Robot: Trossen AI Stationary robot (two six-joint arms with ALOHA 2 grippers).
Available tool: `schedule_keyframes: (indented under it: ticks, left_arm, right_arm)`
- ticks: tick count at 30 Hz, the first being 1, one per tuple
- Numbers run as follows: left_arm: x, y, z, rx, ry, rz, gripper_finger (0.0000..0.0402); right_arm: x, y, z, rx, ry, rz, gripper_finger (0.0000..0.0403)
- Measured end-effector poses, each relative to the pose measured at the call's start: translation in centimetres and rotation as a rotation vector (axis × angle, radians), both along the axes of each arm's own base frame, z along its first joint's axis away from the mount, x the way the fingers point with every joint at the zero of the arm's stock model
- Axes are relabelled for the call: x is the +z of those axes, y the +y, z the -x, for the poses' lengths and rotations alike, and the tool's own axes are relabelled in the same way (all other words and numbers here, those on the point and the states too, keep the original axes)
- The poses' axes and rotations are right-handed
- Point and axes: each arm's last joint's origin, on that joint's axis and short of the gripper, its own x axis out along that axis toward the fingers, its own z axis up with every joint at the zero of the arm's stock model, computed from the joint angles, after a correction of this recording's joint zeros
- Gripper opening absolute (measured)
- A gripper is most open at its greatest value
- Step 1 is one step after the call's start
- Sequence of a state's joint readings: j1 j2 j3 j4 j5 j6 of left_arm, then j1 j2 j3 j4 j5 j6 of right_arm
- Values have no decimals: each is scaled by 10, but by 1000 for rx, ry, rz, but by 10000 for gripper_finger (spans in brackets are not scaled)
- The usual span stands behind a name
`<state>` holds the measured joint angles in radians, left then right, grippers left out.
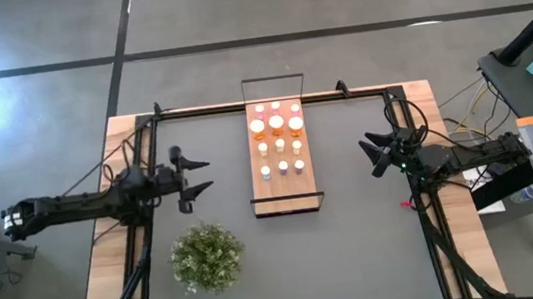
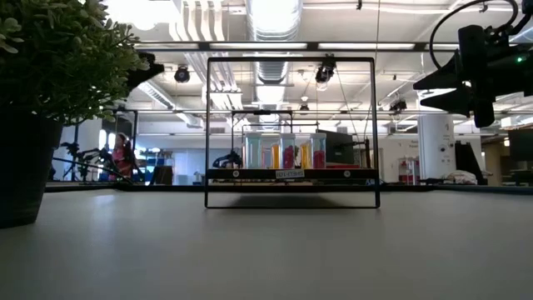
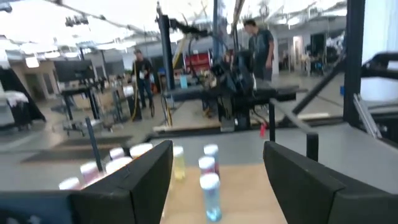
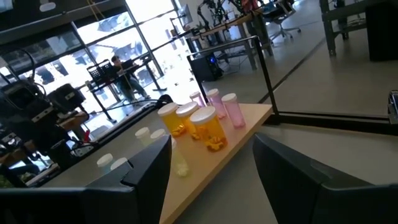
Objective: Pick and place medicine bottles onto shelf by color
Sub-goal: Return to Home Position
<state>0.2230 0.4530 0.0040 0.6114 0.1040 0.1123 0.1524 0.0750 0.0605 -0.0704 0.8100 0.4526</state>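
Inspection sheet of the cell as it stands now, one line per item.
Surface: dark grey mat on a wooden table; no bottle seen loose on it.
Job's things: medicine bottles stand in three columns on the shelf.
Clutter: potted plant on the mat, near the left arm.
Grippers: left gripper open, empty, left of the shelf; right gripper open, empty, right of it.
Cables: loose cables by the table's right edge.
Surroundings: people in the room behind.
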Motion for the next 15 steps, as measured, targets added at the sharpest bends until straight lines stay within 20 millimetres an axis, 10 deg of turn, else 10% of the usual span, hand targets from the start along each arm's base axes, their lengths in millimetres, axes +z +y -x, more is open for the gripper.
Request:
schedule_keyframes:
  ticks: [15]
  left_arm:
    - [27, -6, 27, -5, -290, -67, 235]
  right_arm:
    - [0, 0, 0, 0, 0, 0, 217]
